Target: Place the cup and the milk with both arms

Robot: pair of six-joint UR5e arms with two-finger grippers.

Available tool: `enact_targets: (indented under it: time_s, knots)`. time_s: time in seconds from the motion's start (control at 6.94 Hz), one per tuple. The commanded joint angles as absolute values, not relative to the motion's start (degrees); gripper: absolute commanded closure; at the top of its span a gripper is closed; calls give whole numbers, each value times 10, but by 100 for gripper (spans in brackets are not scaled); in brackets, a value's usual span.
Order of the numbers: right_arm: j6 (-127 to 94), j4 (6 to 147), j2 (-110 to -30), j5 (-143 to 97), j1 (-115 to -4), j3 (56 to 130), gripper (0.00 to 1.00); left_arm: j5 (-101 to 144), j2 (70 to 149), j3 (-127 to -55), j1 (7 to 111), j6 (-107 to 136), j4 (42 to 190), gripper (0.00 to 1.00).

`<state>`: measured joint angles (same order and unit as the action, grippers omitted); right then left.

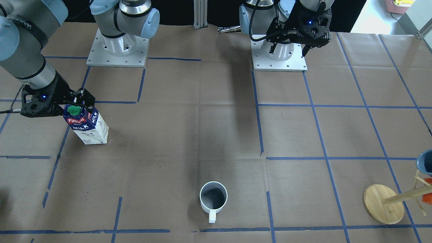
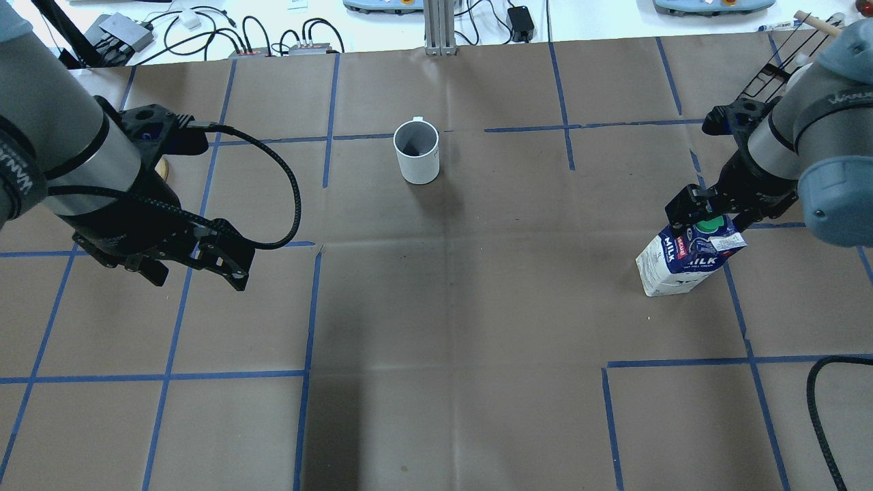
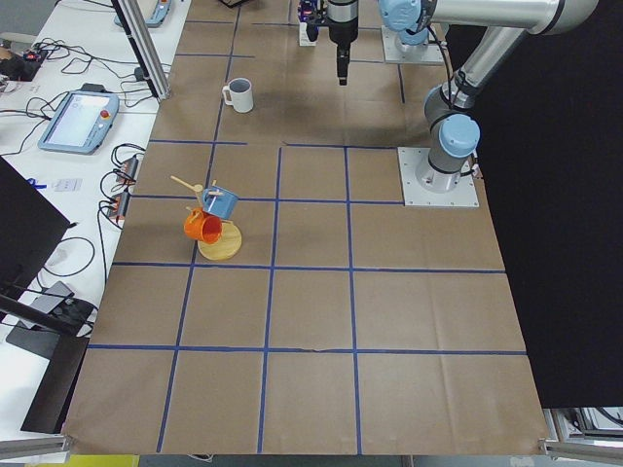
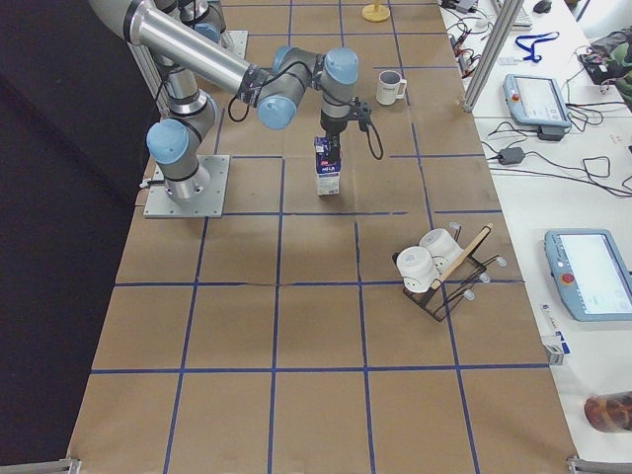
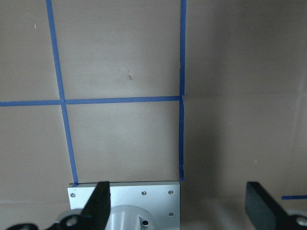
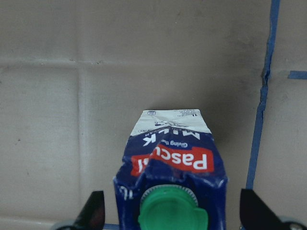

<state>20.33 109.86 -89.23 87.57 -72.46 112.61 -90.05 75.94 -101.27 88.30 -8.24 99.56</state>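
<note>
Standing upright on the brown-papered table (image 2: pixel 436 307), on the robot's right side: the milk (image 2: pixel 685 262), blue top, red label, green cap uppermost, beside a blue tape line.

Right gripper (image 2: pixel 713 215): positioned at the carton's top, one finger on each side of the cap. Jaws spread wide; the right wrist view shows clear gaps between both fingers and the carton walls, so nothing is gripped.

Left gripper (image 2: pixel 196 273): raised above the table on the robot's left side, over the area by its own base plate. Jaws wide apart, nothing between them.

The cup (image 2: pixel 417 151): upright on the table, near the middle of its width at the far side from the robot, handle pointing away from the robot. Well apart from both grippers and from the milk.

Also present: wooden mug tree (image 3: pixel 219 233) carrying a blue and an orange mug, at the left end; a black rack (image 4: pixel 439 272) with white cups, at the right end.
</note>
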Motion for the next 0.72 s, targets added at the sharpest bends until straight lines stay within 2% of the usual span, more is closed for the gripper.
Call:
enact_targets:
  time_s: [0.0,0.14,0.58]
  knots:
    - [200,1112,-882,878,-725,1126,36,-901,770,-1007,896,-81,992,0]
    - [200,1113,-883,878,-724,1126,44,-904,774,-1007,910,-87,990,0]
    - [200,1111,-887,878,-724,1117,48,-911,783,-1011,921,-90,920,0]
